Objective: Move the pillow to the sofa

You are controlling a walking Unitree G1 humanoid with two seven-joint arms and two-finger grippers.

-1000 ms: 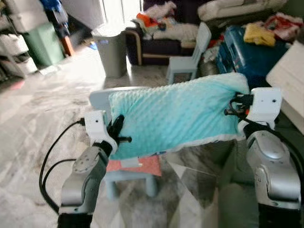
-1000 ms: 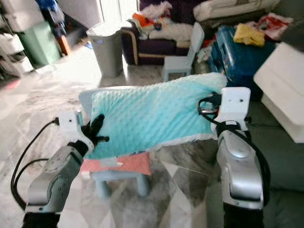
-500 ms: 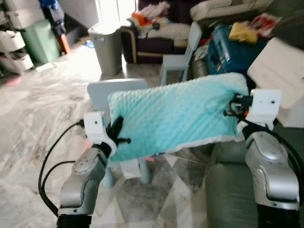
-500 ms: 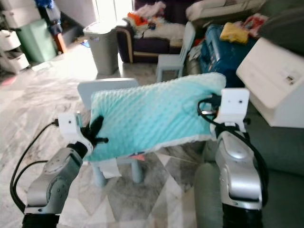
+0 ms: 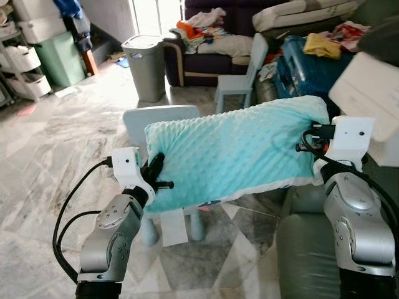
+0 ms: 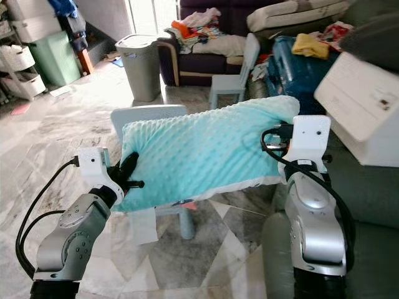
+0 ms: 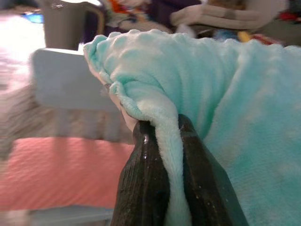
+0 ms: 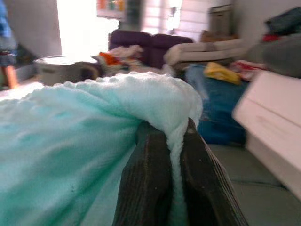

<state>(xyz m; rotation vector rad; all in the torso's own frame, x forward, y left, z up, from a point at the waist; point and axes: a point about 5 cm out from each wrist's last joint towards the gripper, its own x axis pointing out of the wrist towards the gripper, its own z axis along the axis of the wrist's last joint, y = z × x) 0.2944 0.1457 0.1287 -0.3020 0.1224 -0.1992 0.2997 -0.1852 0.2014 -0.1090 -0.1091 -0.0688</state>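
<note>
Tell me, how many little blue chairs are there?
2: one chair just behind the teal pillow the robot carries, another chair further back by the dark sofa. The clutter may hide more.

We see the pillow [image 5: 234, 152] mid-frame before a small chair [image 5: 138, 126], bin [image 5: 145, 59] upper left, sofa [image 5: 312, 255] lower right.

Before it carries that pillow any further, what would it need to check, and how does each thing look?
1. Left claw pinching the pillow edge: ok.
2. Right claw pinching the other edge: ok.
3. Pillow lifted above the small chair: ok.
4. Pillow level: not ok, its right end sits higher.
5. Grey sofa beside the right arm: ok.
6. Room on its seat: cannot tell; a white box sits close by.
</note>
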